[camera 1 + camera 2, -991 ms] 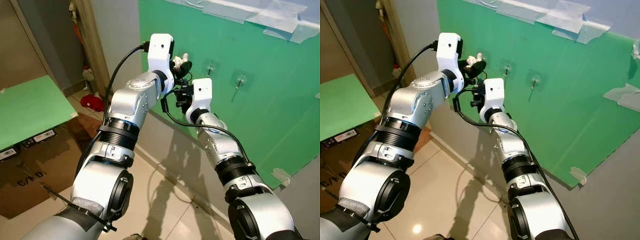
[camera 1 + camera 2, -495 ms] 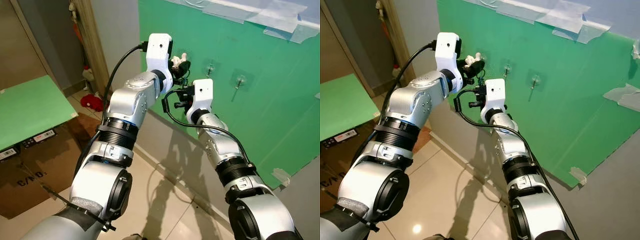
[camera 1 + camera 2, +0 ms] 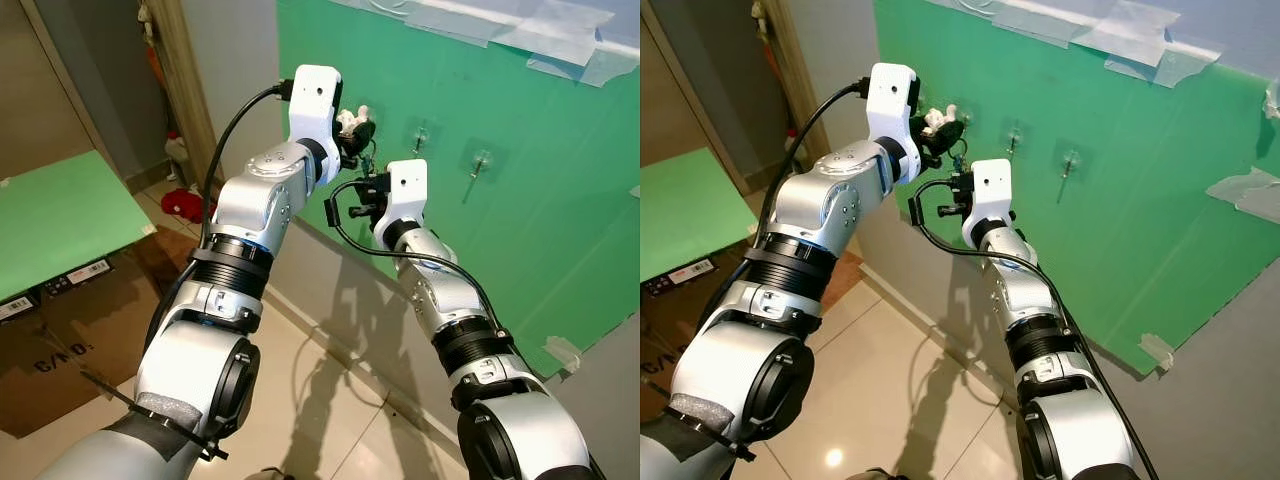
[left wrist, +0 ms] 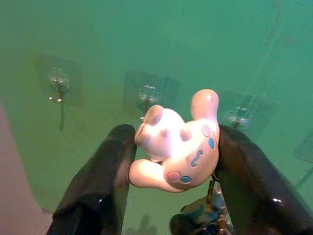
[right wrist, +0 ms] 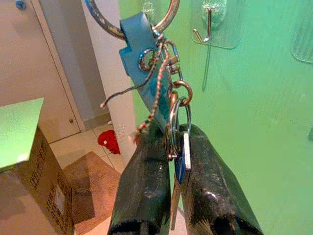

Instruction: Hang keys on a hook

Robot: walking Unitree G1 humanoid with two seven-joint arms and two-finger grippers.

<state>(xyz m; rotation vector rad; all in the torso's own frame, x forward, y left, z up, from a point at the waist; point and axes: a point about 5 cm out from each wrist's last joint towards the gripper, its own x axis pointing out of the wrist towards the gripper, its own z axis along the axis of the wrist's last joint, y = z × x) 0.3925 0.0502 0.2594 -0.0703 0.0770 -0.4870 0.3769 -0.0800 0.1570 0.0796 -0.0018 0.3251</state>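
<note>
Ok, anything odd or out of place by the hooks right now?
Nothing damaged. The keys aren't hung yet: the left gripper grips the white charm and the right gripper pinches the keys below. A frayed cord dangles loose. The hooks are bare.

Shiny beige tile floor (image 3: 330,400) down there; a cardboard box (image 3: 60,340) sits on it with a green board (image 3: 60,215) on top; something red (image 3: 185,203) lies by the doorway.

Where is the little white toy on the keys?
The white toy is pinched in the left gripper, close before the green wall's hooks.
</note>
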